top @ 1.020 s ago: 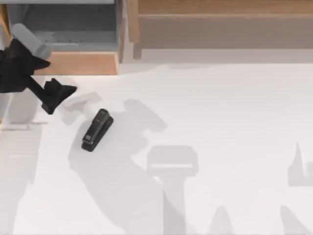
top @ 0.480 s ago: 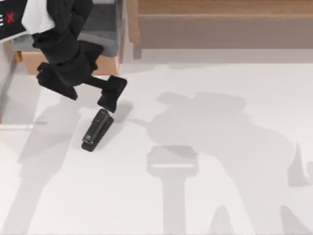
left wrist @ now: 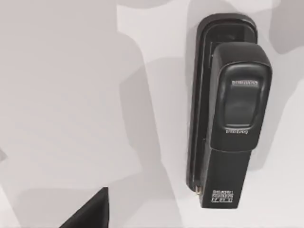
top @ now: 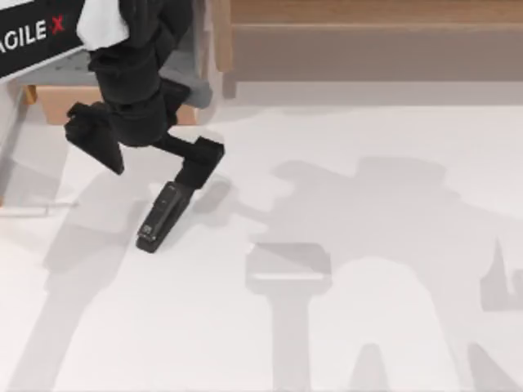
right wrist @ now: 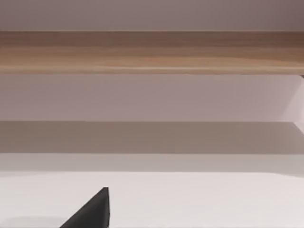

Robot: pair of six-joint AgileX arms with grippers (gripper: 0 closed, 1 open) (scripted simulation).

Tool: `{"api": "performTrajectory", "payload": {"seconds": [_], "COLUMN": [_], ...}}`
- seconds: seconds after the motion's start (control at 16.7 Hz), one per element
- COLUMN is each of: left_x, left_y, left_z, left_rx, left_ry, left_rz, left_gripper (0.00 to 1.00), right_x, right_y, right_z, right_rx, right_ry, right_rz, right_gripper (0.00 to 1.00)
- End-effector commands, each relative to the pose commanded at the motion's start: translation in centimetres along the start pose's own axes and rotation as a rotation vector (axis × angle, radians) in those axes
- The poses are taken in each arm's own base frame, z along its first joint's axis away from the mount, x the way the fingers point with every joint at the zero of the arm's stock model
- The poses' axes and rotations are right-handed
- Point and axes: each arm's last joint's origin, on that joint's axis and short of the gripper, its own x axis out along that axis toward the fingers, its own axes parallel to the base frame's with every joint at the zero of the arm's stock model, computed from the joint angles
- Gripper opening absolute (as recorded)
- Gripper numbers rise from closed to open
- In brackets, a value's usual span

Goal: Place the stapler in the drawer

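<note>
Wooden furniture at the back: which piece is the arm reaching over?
The drawer at the table's left, with a tan front; the left end effector hovers by the stapler. The long shelf stands apart.

Stapler on the white table under my left wrist

The black stapler (left wrist: 228, 114) lies flat on the white table (left wrist: 61, 95), seen from straight above, its rounded base end showing past the top arm and small pale lettering on the arm and at its squared end. Grey shadows cross the table around it. One dark tip of my left gripper's finger (left wrist: 92, 213) juts in at the edge, well apart from the stapler.
</note>
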Motion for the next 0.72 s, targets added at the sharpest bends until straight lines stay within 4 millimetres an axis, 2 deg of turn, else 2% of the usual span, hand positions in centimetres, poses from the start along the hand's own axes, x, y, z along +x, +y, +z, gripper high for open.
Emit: {"api": "performTrajectory", "payload": {"seconds": [0.24, 0.6, 0.72], "left_x": [0.5, 6.2, 7.0], "left_y": [0.1, 0.0, 0.0], "left_z": [-0.1, 0.1, 0.0], "left_rx": [-0.001, -0.001, 0.000], "left_ry": [0.000, -0.006, 0.000], "left_rz": [0.000, 0.001, 0.000], "left_gripper": [1.00, 1.00, 1.00], "right_x": [0.0, 0.0, 0.0], "right_y": [0.0, 0.0, 0.0], "right_z": [0.0, 0.0, 0.0], "right_rx": [0.000, 0.000, 0.000], "right_ry": [0.000, 0.000, 0.000], "right_rz": [0.000, 0.000, 0.000], "right_gripper": [1.00, 1.00, 1.00]}}
